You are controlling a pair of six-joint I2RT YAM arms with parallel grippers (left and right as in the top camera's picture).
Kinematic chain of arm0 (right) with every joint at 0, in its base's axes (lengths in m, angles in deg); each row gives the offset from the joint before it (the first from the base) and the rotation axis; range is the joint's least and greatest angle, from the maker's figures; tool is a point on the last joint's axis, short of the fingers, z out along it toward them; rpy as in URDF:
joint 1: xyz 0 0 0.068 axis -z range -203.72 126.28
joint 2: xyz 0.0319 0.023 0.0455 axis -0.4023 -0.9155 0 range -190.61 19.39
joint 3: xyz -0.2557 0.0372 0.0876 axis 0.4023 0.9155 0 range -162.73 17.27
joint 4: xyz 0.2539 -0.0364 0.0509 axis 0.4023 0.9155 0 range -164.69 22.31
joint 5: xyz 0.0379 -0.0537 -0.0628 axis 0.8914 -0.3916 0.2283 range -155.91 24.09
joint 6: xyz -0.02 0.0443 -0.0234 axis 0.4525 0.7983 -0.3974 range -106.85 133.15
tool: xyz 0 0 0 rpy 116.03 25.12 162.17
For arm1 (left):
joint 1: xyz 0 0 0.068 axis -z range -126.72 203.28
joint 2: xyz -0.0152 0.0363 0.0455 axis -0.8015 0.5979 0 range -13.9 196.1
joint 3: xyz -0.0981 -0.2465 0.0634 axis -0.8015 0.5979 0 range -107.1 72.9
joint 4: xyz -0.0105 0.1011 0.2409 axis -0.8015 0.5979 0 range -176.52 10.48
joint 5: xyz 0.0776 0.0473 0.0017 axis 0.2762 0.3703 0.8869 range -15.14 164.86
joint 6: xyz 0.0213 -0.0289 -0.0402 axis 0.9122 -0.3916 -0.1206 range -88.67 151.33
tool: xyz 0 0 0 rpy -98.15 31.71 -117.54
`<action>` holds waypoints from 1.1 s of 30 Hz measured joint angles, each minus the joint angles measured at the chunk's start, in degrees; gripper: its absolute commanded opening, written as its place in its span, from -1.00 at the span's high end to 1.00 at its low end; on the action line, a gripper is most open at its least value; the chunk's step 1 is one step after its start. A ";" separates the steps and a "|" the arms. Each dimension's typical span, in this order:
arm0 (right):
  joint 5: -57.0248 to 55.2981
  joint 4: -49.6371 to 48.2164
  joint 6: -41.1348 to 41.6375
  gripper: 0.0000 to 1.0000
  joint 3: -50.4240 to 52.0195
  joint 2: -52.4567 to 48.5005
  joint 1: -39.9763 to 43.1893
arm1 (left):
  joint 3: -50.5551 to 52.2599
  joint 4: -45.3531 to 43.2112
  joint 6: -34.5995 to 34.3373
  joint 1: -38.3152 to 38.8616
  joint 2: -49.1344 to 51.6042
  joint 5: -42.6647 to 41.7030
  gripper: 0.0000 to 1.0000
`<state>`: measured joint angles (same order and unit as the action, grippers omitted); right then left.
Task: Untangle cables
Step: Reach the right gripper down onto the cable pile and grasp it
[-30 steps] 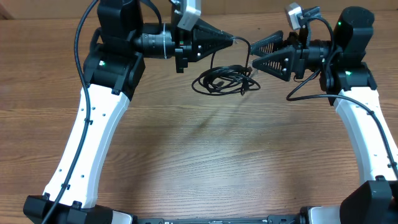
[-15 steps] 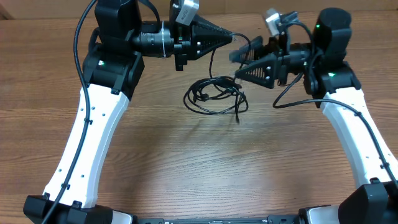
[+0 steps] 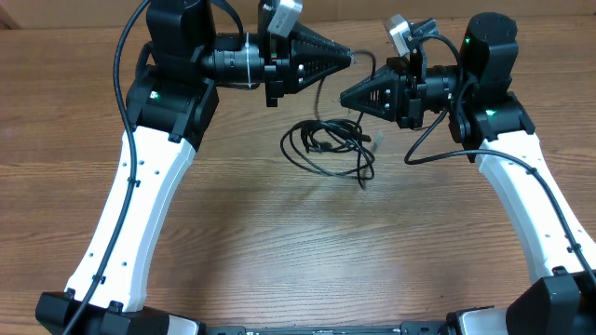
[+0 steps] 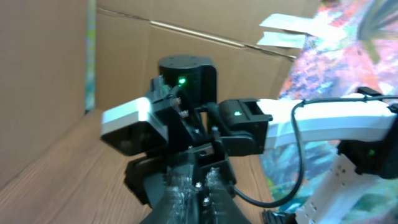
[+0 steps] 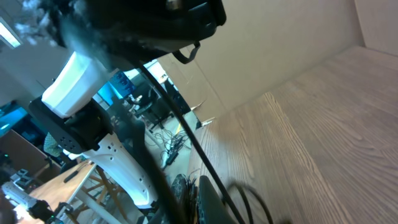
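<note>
The cables (image 3: 326,147) hang in a loose, tangled loop above the worktop (image 3: 279,242), in the gap between the two arms. One strand rises from the loop to the left hand (image 3: 348,55), whose jaws are narrow and pinch it. The right hand (image 3: 344,96) is closed, near the loop. Whether it grips a strand cannot be told.
</note>
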<state>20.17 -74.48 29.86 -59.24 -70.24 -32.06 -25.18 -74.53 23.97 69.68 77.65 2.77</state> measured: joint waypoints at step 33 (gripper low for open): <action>-14.75 30.60 6.05 -0.02 -0.44 -0.22 1.92 | 0.00 30.23 6.27 -5.68 -0.15 24.37 -0.99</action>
<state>5.42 -43.88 35.92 -59.67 -70.45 -30.13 -25.18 -44.30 30.25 64.00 77.49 27.14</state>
